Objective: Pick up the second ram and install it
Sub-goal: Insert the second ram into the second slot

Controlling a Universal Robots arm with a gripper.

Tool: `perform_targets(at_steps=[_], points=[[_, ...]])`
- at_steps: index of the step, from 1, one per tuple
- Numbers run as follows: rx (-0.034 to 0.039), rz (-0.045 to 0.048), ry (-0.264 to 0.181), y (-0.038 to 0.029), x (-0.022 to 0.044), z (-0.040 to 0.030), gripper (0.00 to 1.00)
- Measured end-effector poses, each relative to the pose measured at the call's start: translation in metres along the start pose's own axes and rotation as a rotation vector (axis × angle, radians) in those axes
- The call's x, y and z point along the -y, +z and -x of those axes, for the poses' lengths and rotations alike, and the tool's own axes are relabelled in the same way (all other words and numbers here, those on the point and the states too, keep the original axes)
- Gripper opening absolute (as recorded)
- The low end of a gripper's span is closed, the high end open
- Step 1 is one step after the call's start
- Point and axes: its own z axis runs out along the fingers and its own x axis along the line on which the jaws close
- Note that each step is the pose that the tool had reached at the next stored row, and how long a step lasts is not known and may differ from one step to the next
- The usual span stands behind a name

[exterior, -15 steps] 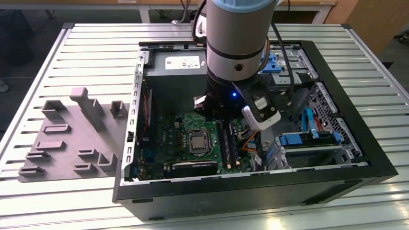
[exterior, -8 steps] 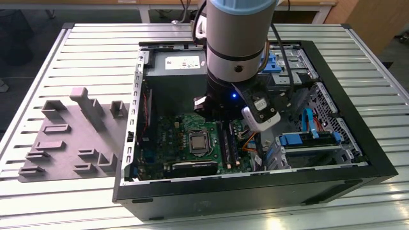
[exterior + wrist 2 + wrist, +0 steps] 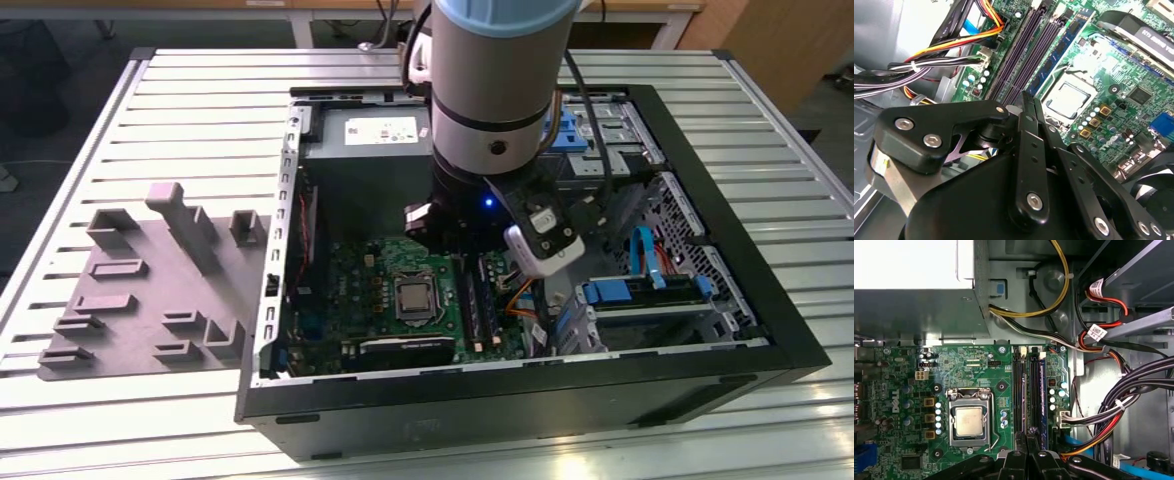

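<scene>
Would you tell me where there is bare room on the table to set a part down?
The ribbed table is bare beyond the grey tray and along the near edge beside the computer case. Inside the case, cables and the gripper crowd the motherboard.

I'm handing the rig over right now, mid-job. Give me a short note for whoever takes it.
Gripper: shut on a thin dark strip seen edge-on, apparently the second ram.
Position: inside the open computer case, low over the motherboard's memory slots.
Done: the stick is picked up and brought to the slots. One slot already holds a module.
Left: the second ram is not yet seated, and the dark slots beside the fitted module look free.
</scene>
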Motion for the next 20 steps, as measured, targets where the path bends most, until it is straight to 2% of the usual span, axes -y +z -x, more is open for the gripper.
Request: perform_targets(at_steps=[3,20], points=[[0.0,0.0,0.0,0.0022,0.0001,0.0002,0.12],[0.0,0.0001,0.0,0.0056,-0.0001,0.0004,0.12]])
